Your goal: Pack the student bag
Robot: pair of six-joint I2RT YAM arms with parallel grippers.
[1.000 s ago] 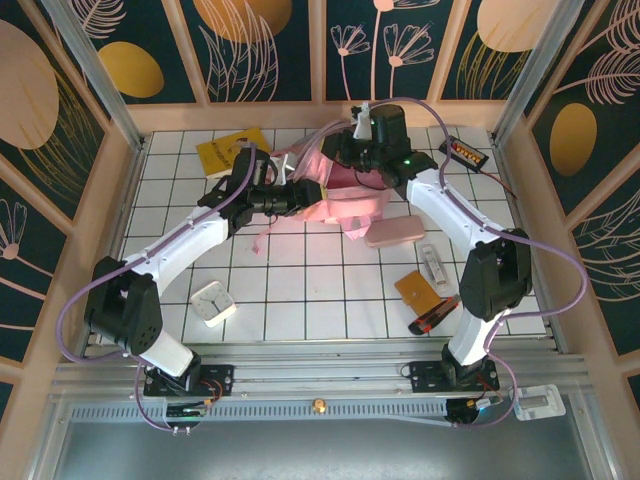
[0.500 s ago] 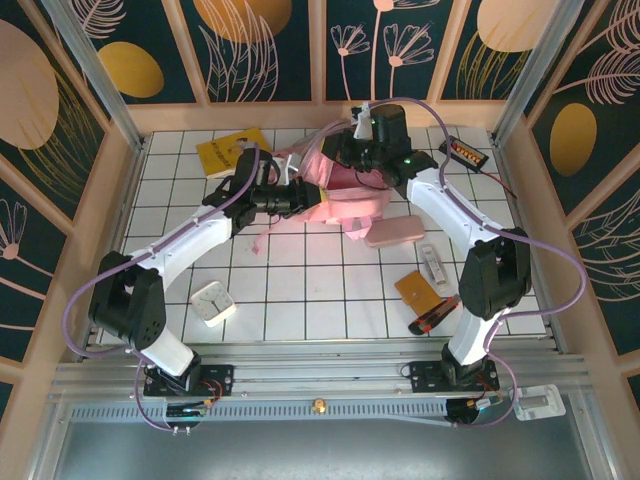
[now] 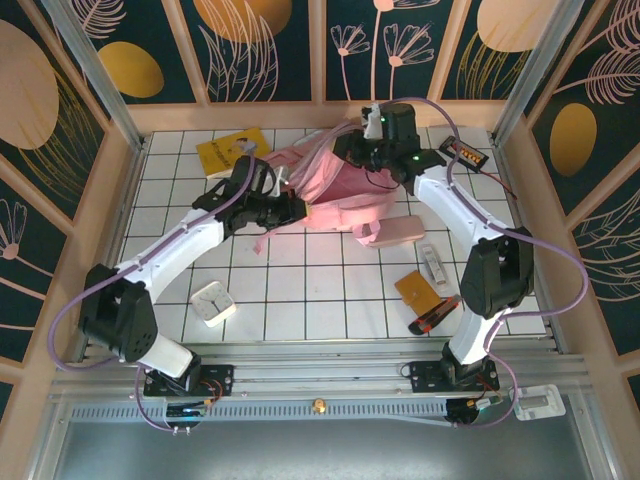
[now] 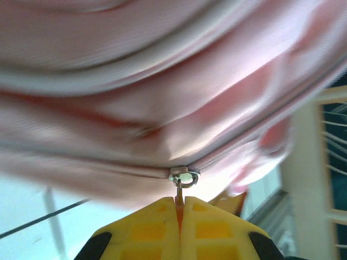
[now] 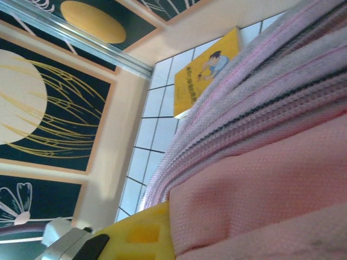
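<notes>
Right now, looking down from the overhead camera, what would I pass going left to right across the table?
White clock → pink student bag → orange card → small black-and-orange device. The yellow book and the flat pink pouch are left out, since each overlaps a neighbour's span.

student bag far-centre on table. Book behind-left of it, nr far-left corner. Flat pouch just front-right of bag. Small box far right, apart from bag. Front-right cluster: stick, card just beside it, pen in front of card, touching. Clock front-left, well apart from rest. L gripper at bag's left side, on zipper pull. R gripper at bag's far top edge.
</notes>
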